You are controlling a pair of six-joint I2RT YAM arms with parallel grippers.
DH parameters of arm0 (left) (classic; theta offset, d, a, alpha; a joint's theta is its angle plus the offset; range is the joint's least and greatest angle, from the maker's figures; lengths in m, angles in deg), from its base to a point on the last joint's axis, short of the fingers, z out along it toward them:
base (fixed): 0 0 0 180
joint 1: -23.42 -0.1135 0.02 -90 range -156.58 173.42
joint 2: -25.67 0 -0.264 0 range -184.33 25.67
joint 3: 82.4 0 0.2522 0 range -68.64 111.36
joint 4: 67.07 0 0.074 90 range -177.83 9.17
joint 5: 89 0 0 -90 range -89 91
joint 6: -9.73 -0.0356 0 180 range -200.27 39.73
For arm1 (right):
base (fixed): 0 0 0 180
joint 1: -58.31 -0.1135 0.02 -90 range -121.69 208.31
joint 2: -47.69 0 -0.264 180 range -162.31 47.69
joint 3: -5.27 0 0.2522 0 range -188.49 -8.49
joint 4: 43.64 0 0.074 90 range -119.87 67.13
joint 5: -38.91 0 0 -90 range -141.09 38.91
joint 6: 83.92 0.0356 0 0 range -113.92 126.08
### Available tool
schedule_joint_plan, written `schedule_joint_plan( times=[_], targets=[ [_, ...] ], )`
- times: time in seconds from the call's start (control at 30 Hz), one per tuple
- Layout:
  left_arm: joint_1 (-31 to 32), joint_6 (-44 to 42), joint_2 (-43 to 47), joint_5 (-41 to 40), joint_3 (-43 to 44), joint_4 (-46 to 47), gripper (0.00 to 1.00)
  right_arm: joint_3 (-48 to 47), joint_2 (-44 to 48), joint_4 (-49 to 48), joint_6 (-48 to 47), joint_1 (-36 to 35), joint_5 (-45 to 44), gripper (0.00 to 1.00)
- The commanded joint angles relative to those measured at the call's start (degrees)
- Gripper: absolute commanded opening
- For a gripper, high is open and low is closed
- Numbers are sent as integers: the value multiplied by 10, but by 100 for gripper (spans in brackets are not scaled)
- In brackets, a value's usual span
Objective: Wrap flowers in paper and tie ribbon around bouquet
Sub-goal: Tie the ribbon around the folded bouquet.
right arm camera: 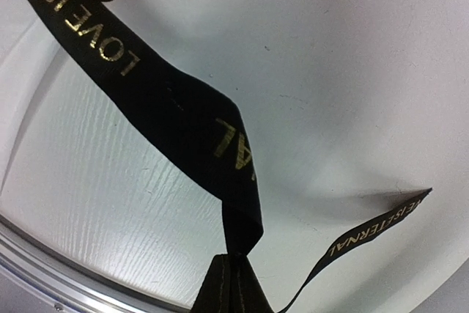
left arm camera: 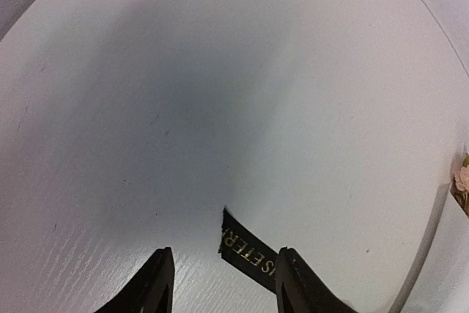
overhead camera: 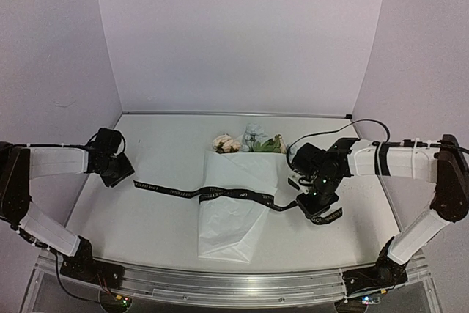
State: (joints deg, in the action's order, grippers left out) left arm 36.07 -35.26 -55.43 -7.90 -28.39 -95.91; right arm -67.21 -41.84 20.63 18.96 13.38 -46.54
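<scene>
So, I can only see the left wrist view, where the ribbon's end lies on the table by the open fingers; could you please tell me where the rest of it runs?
Observer: The ribbon runs rightward, lying across the top of the paper-wrapped bouquet.
Operator: Thank you. Is its other end free?
Observer: No, the right gripper is shut on it, with a short tail beyond.
Operator: And which way does the bouquet point?
Observer: The flowers stick out at its far end, away from the arms.
</scene>
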Motion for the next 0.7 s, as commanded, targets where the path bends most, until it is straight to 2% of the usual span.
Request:
schedule_joint_plan(
  times=[0.0, 0.1, 0.2, 0.33, 0.47, 0.57, 0.67],
  targets=[
    [26, -79, 74, -1, 12, 8, 58, -36, 9, 31, -14, 0, 22, 0],
    [92, -181, 62, -9, 50, 0, 65, -39, 9, 32, -22, 1, 23, 0],
    [166, -276, 16, 21, 91, -13, 65, -37, 11, 31, -34, 0, 25, 0],
    [238, -427, -25, 43, 91, 8, 66, -30, 13, 23, -43, 0, 30, 0],
    [264, -607, -17, 115, 37, 94, 66, -21, 14, 7, -42, 1, 42, 0],
    [265, -677, -12, 163, 10, 146, 68, -14, 11, -4, -41, 1, 43, 0],
    [265, -725, -42, 190, 17, 139, 68, -12, 6, -12, -38, 0, 44, 0]
  ],
)
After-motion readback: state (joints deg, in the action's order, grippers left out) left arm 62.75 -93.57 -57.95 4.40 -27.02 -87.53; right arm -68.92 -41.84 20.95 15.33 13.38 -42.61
